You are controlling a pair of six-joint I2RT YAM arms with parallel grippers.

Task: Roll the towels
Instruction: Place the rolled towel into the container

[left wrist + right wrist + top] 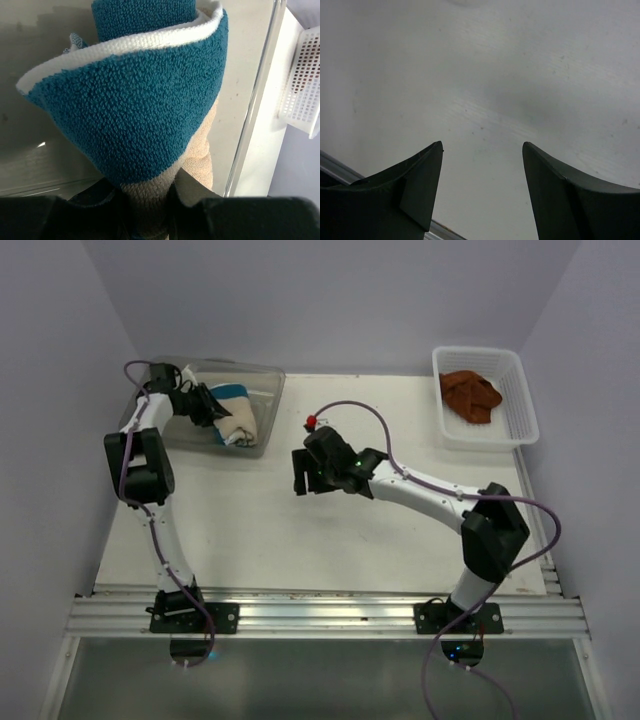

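A rolled cream towel with blue edges (232,412) lies inside the clear plastic bin (262,375) at the back left. My left gripper (208,406) is shut on it; in the left wrist view the towel (135,115) fills the middle of the frame and both fingers (186,192) pinch its cream end. The rust-brown towel (470,395) lies crumpled in the white mesh basket (520,375) at the back right. My right gripper (300,472) hovers open over the middle of the table, and the right wrist view shows only bare table between its fingertips (422,175).
The table (300,540) ends at a metal rail (320,615) by the arm bases. Purple cables loop off both arms. The mesh basket's corner (305,85) shows beyond the bin's clear wall (257,95).
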